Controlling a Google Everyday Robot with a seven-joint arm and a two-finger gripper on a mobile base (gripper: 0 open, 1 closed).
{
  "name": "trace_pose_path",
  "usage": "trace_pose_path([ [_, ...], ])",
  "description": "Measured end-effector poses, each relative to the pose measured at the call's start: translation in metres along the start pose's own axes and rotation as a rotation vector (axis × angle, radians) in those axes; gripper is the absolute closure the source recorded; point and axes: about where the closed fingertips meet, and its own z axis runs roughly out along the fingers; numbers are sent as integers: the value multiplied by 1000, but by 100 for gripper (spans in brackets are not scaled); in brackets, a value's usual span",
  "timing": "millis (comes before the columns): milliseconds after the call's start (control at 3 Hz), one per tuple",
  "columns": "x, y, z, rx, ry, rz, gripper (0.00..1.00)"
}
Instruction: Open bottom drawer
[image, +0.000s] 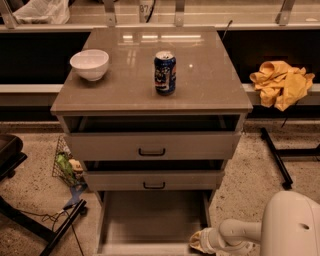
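- Bottom drawer (150, 220): lowest of three, under the cabinet's other two fronts. It stands well out toward the camera, with its plain grey floor exposed. Its front and handle fall at or below the lower edge of the view.
- Gripper (199, 242): low at the drawer's right front corner, at the end of the white arm (240, 231) that reaches in from the lower right. It is closed; whether it touches the drawer cannot be told.
- Step in hand (judgement): the end of the pull. The drawer looks open to most of its travel, so the task appears nearly or fully done.
- Next move (judgement): at most a short, straight pull along the runners, then letting go and backing the arm clear without nudging the drawer inward.
- Middle drawer (154, 180) and top drawer (151, 146): each slightly ajar, black handles visible, not part of the task.
- Tabletop (210, 75): carries a can (165, 73) near centre and a white bowl (89, 64) at the left, well apart.
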Motion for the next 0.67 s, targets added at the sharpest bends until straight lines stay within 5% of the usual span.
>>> trace_pose_path([
  [333, 5, 46, -8, -89, 3, 28, 100],
  [667, 4, 49, -9, -103, 4, 33, 100],
])
